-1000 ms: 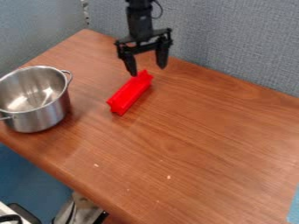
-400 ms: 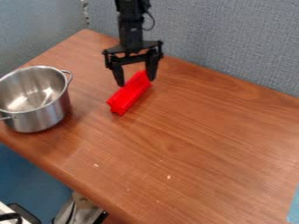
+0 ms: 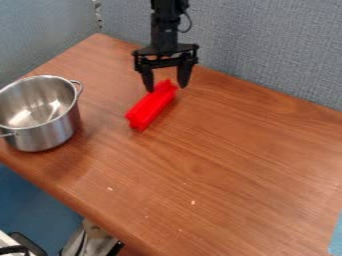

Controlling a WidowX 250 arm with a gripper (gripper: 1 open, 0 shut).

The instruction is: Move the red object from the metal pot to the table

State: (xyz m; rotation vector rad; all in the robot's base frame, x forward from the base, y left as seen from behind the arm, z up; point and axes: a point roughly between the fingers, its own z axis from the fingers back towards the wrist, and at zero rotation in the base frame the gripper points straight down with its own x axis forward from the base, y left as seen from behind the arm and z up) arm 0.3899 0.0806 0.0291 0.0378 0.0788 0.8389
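Table (image 3: 227,170) fills most of the view: a brown wood-grain top with a rounded near edge, seen at a slant so that one corner points toward the upper left. Behind it runs a grey-blue textured wall (image 3: 267,40), which meets the far edge of the tabletop. Below the near edge, at the bottom left, lies a patch of blue floor and some pale, dark-edged shapes too small and cut off to name.

Next in size is the metal pot (image 3: 38,112), shiny and round, standing upright near the left corner of the table with no lid. One small loop handle shows on its right side. Its inside looks bare, though reflections on the steel make the bottom hard to read.

The black arm comes down from the top of the view, and its gripper (image 3: 167,78) points down at the table with both fingers spread wide apart, holding nothing. The fingertips hang just over the far end of the red object (image 3: 151,105); whether they touch it cannot be told from this angle.

The red object is a bright, narrow bar lying flat on the table, well apart from the pot and to its right, its long axis running from lower left to upper right. Nothing lies between bar and pot but bare wood.

No brand, label or writing can be read anywhere.
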